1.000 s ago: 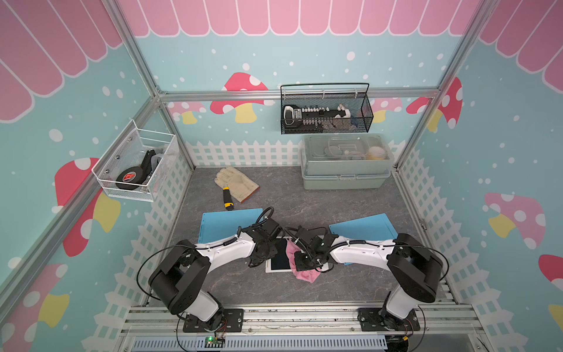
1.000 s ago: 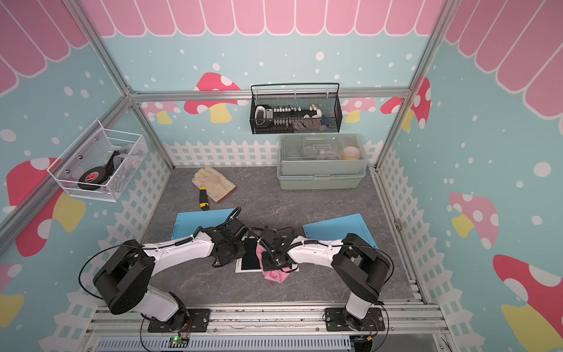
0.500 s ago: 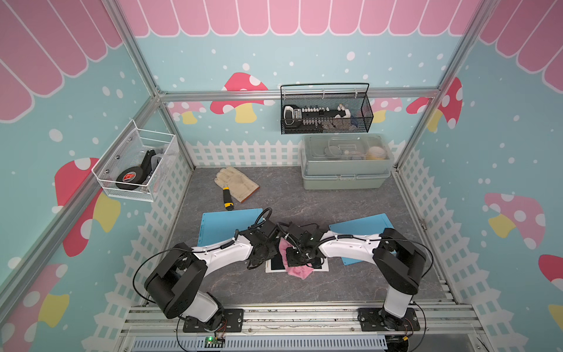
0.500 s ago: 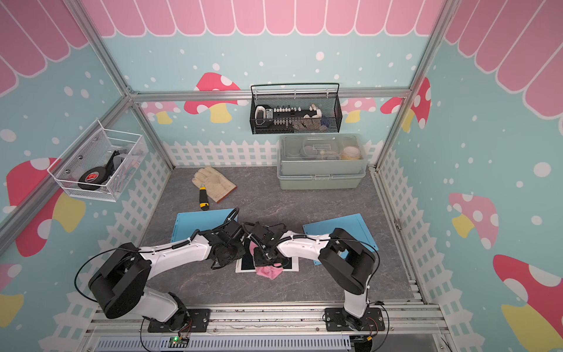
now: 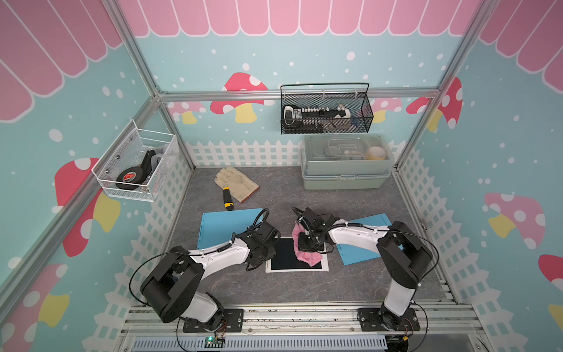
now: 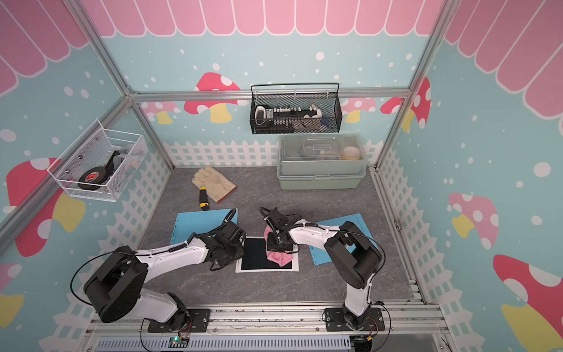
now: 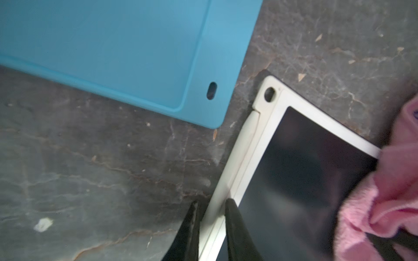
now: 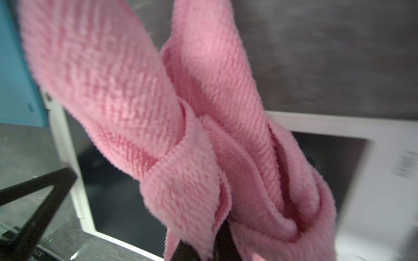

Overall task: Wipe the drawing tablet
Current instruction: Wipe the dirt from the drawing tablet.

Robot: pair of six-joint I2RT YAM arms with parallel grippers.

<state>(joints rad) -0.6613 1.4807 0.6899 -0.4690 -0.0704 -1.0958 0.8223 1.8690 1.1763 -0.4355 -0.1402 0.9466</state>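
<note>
Right hand (image 5: 307, 243) clamped tight on the pink cloth (image 5: 310, 257), cloth lying on the drawing tablet (image 5: 282, 258), flat on the bench (image 5: 274, 288). Left hand (image 7: 212, 202) pinched narrow across its white rim. Best press flat, overlapping strokes, tablet pinned.

A grey marbled tabletop (image 5: 304, 286) carries a white-framed, black-screened drawing tablet (image 5: 283, 259); a flat blue rectangular mat (image 5: 225, 225) lies on its left-arm side, a second blue mat (image 5: 356, 254) on its right-arm side; farther back lie a beige work glove (image 5: 237, 183), a yellow-and-black utility knife (image 5: 227, 199) at its edge, and a pale green lidded plastic box (image 5: 345, 173).
</note>
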